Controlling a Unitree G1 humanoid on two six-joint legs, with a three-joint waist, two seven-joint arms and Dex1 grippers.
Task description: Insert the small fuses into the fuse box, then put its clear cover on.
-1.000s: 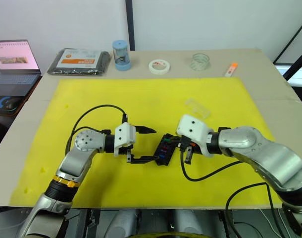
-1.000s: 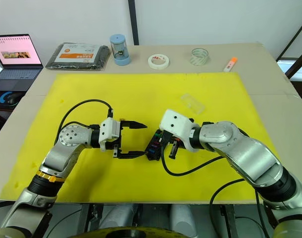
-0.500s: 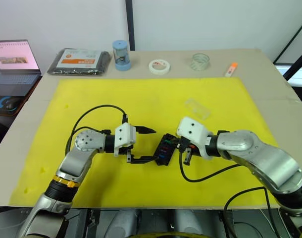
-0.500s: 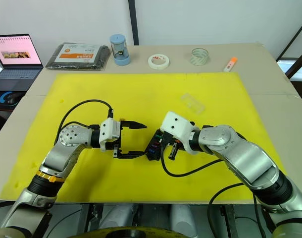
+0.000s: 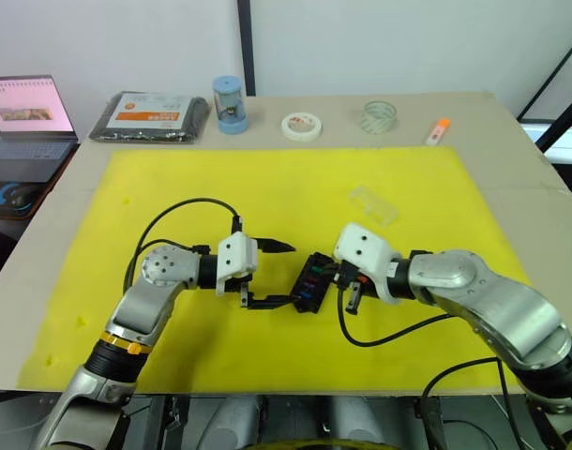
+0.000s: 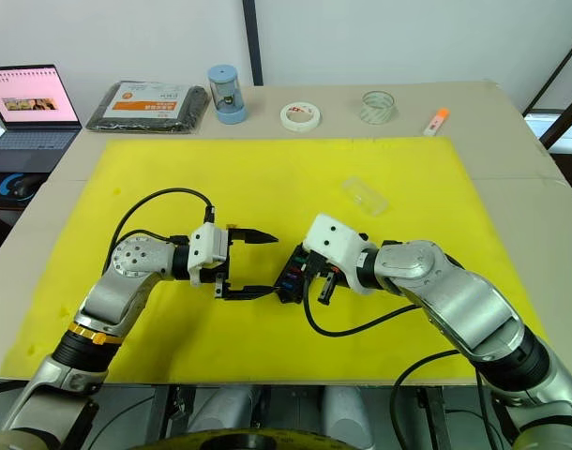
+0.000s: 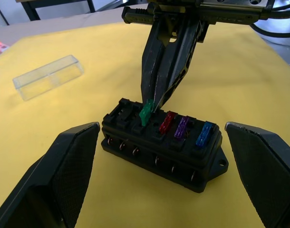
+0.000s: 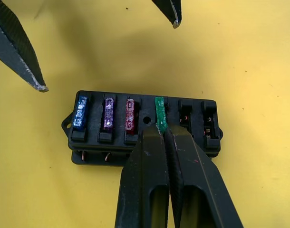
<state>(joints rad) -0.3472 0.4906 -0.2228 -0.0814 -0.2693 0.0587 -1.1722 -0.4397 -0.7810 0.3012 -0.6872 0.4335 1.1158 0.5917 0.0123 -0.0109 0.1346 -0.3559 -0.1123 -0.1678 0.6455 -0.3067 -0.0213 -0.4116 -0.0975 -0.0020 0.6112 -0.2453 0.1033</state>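
Observation:
The black fuse box (image 8: 142,126) lies on the yellow mat (image 5: 267,187), with blue (image 8: 81,114), purplish (image 8: 108,116) and red (image 8: 130,115) fuses seated in one row. My right gripper (image 8: 161,129) is shut on a teal fuse (image 8: 159,111) that stands slightly tilted in the fourth slot. My left gripper (image 5: 288,274) is open, one finger on each side of the box's end, apart from it. The clear cover (image 5: 373,203) lies on the mat behind the right arm, a short way from the box.
Along the table's far edge stand a laptop (image 5: 23,122), a black packet with an orange label (image 5: 150,114), a blue cylinder (image 5: 228,103), a white tape roll (image 5: 302,125), a clear tape roll (image 5: 379,116) and an orange marker (image 5: 437,131).
The right gripper has sunk slightly toward the fuse box, still holding the teal fuse. The left arm has not moved.

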